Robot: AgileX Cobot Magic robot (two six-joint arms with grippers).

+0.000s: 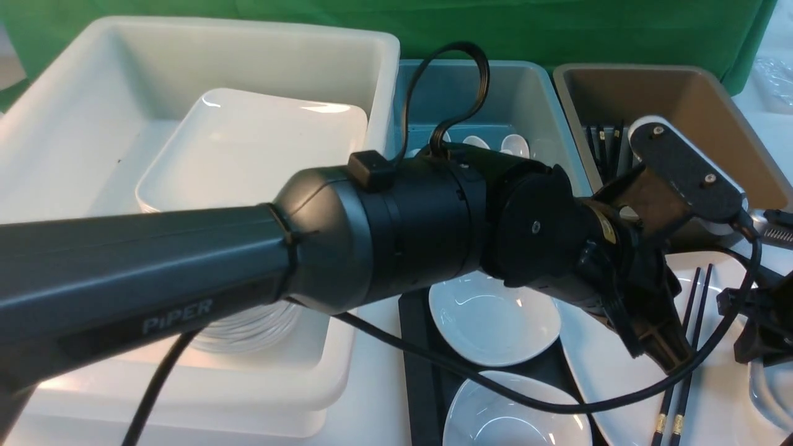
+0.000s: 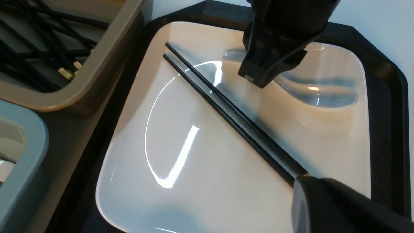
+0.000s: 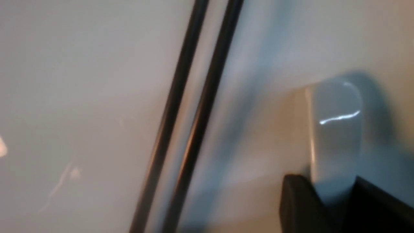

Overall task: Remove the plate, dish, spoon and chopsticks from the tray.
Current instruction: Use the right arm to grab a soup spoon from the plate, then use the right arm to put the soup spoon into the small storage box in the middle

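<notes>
Two robot arms meet over a black tray [image 2: 383,106], which lies beneath both grippers. Well to the left of the left gripper [image 1: 669,356] stands a white tub [image 1: 62,124] holding a second plate [image 1: 248,142]. Beyond that gripper sit a blue tub [image 1: 526,93] with spare spoons [image 1: 515,145] and a brown tub [image 1: 681,99] with spare sticks [image 1: 604,145].

The plate [image 2: 200,181] rests flat on the tray directly below both grippers. A dish [image 1: 495,322] and a second dish [image 1: 514,415] sit on the tray just left of the left gripper, beside the plate.

The chopsticks [image 2: 226,110] lie side by side across the plate, between the two grippers. Their gold-banded ends reach under one finger [image 2: 339,207] of the left gripper, which hangs high over the plate. That gripper's jaws are shut on nothing.

The spoon [image 2: 323,94] lies on the plate, across the chopsticks from the left gripper and right under the right gripper [image 3: 336,191]. That gripper's fingers [image 3: 297,200] stand narrow, set against either side of the spoon's handle, while the bowl sticks out to one side of it, resting on the plate.
</notes>
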